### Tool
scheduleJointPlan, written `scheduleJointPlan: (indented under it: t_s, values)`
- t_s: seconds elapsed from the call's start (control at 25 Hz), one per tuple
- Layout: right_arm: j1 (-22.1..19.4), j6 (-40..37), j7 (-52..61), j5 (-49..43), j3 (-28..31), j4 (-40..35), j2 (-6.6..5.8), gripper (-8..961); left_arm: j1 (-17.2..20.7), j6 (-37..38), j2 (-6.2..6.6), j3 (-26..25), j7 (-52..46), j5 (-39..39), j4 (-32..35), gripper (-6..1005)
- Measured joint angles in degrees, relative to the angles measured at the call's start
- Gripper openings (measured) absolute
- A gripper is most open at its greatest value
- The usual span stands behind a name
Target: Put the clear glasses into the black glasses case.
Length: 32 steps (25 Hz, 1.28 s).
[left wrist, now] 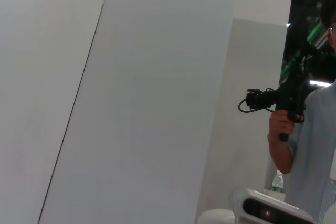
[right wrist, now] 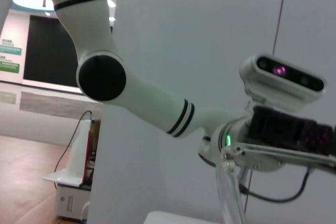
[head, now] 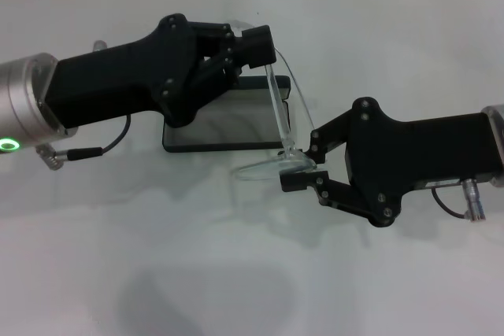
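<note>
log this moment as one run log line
left gripper: shut on clear glasses | right gripper: shut on their other end | glasses above open black glasses case | not yet inside

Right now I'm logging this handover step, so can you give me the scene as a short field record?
surface: white table
clear glasses: held above the case, lens edge-on
black glasses case: open on the table, partly under the left gripper
left gripper: shut on the far end of the glasses
right gripper: shut on the near end of the glasses
task state: glasses not yet in the case

Head camera looks down at the table (head: 236, 273); wrist cameras face outward.
</note>
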Motion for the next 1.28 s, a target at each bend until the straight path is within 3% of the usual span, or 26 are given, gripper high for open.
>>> scheduleJointPlan:
  t_s: [0.32,0.96,1.08,1.28]
  values:
    - [0.64,0.00,-1.35,1.65,-0.48,-0.28,-0.14,113,-0.29,0.10,0.09,1.83,0.10,1.24,-3.14,38]
    - [1.60,0.30,-1.75,2.07,-0.06,-1.52,-0.22,113,-0.32,0.18,0.28,3.47,-1.35,2.17,-2.69,40]
    - [1.59,0.33,-1.99,2.08,-0.04,-1.22,-0.22,113,0.04,0.17,0.20,0.90,-1.04,1.11,-2.57,40]
    - [1.16,-0.59,-2.00,2.69,-0.11,-1.45,-0.21,113,1.10,-1.18,-0.06,-7.78,-0.57,-0.27,-4.52,40]
